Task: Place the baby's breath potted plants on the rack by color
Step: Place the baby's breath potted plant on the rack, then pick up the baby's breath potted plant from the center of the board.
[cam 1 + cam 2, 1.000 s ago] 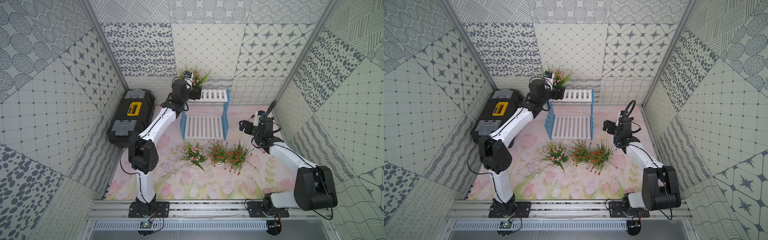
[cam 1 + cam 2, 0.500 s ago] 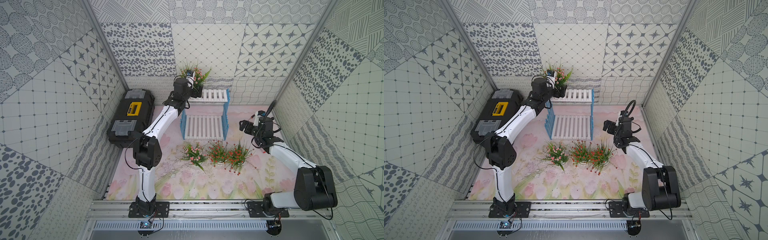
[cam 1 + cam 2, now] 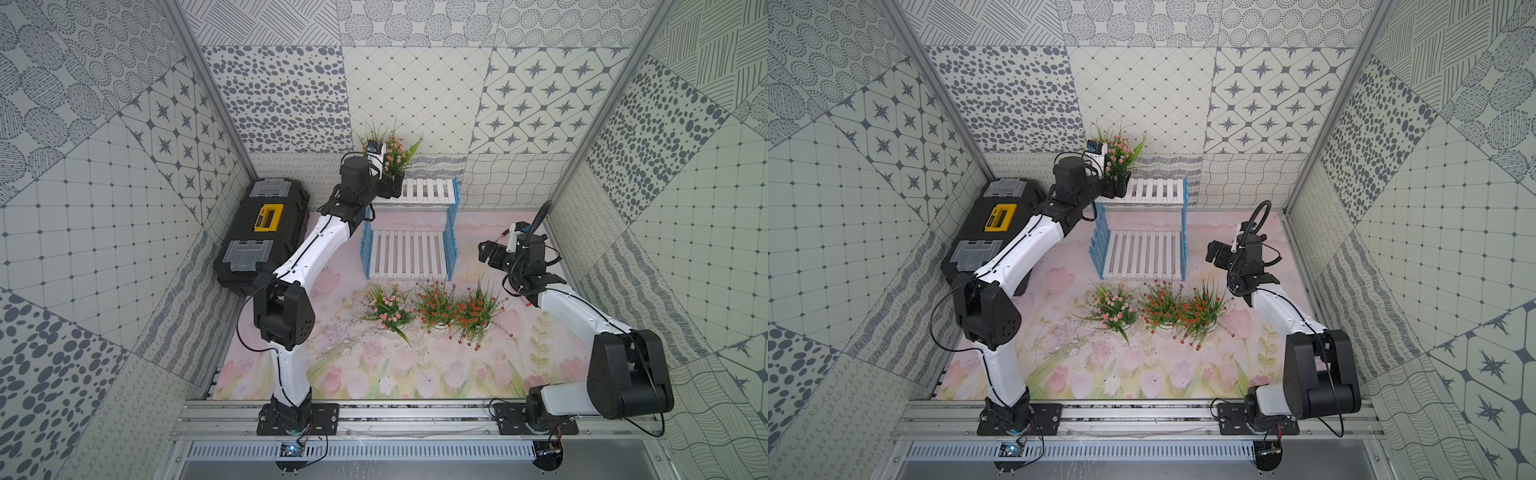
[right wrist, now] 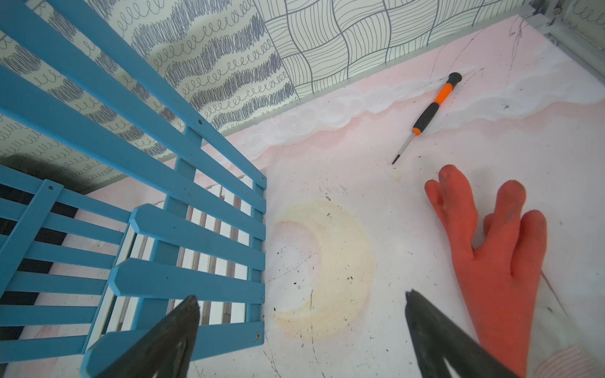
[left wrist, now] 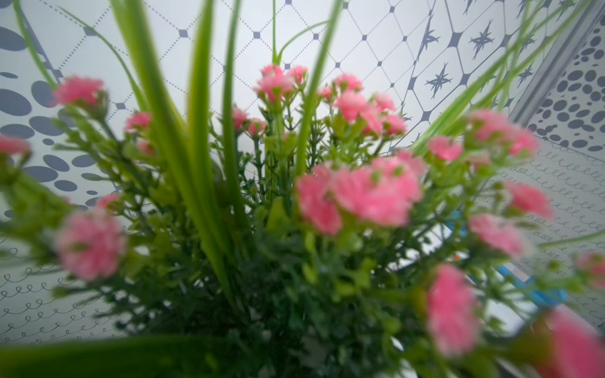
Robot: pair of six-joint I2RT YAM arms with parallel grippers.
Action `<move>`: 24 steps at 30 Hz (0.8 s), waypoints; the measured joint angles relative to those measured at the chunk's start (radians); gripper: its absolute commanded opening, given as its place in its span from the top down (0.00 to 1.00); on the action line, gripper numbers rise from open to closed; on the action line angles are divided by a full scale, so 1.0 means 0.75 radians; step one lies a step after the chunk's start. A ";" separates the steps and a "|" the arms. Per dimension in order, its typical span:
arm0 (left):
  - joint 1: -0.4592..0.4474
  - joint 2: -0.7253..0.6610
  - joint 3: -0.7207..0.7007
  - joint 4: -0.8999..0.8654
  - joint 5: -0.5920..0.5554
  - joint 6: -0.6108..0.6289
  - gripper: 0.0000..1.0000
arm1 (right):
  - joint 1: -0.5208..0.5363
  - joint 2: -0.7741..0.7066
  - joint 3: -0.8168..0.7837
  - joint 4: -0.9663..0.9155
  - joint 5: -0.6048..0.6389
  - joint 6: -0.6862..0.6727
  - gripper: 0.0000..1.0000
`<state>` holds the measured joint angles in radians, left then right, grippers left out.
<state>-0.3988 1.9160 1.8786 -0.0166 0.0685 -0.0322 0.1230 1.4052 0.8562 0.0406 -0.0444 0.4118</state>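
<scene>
My left gripper (image 3: 390,187) (image 3: 1115,186) is open around the pot of a pink baby's breath potted plant (image 3: 395,156) (image 3: 1119,154), at the left end of the rack's upper shelf (image 3: 428,191). Its blurred pink flowers (image 5: 360,193) fill the left wrist view and hide the jaws. A second pink plant (image 3: 386,305) and two red-orange plants (image 3: 436,305) (image 3: 476,311) stand on the mat in front of the rack (image 3: 1142,253). My right gripper (image 3: 488,255) (image 4: 301,314) hangs open, holding nothing, just right of the rack's blue side frame (image 4: 183,229).
A black toolbox (image 3: 266,232) with a yellow latch lies left of the rack. An orange-handled screwdriver (image 4: 429,111) and an orange glove (image 4: 491,255) lie on the mat near the right gripper. Patterned walls close in on three sides.
My left arm has barely moved, with the pink plant still at the left end of the upper shelf. The right arm and the three plants on the mat have not moved.
</scene>
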 measured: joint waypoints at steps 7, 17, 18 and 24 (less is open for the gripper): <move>0.001 -0.123 -0.207 0.014 0.003 -0.024 0.02 | 0.000 -0.001 0.000 0.000 0.000 0.000 0.02; 0.001 -0.504 -0.601 -0.023 -0.004 -0.026 0.01 | 0.000 -0.005 0.001 0.000 -0.002 0.001 0.02; 0.001 -0.551 -0.645 -0.028 -0.006 -0.026 0.02 | 0.000 -0.006 0.001 0.000 -0.003 0.001 0.02; -0.010 -0.885 -0.934 -0.117 0.020 -0.060 0.01 | 0.000 -0.015 0.041 -0.031 -0.010 0.001 0.02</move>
<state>-0.4065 1.2526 1.1782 -0.1047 0.0834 -0.0769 0.1230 1.3941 0.8867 0.0174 -0.0521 0.4122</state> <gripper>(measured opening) 0.986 0.981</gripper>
